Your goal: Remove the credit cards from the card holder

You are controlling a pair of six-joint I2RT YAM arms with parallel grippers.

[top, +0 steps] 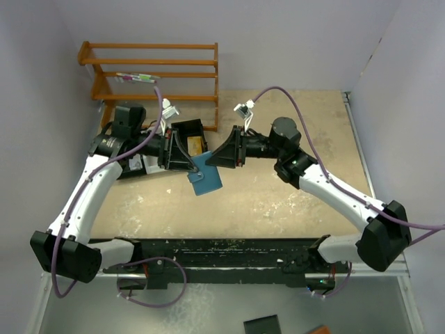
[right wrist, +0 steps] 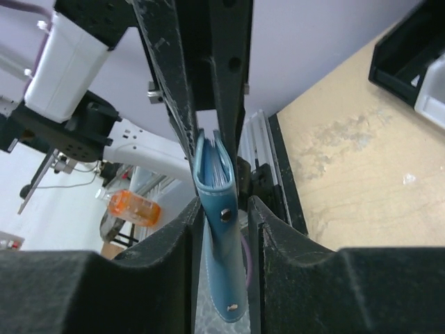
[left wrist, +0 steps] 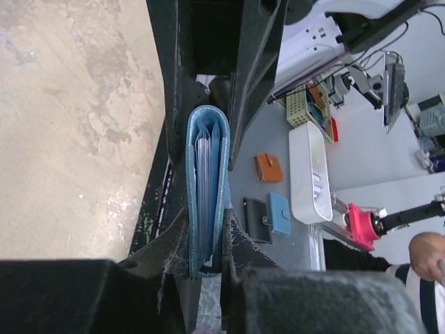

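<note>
L fingers (left wrist: pixel 240 254), card holder (left wrist: pixel 208 195), scuffed tan tabletop (left wrist: pixel 69 139)

card holder (top: pixel 205 177) above table (top: pixel 292 191), before tray (top: pixel 188 126)

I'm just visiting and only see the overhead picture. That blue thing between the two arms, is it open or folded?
Observer: Folded. The left wrist camera sees the card holder edge-on, with pale pocket sleeves stacked inside.
Operator: Which arm is gripping it?
Observer: The left jaws press on it from both sides.
Operator: And the right ones?
Observer: In the right wrist camera, the right jaws straddle it, but a gap shows on one side, so they look open.
</note>
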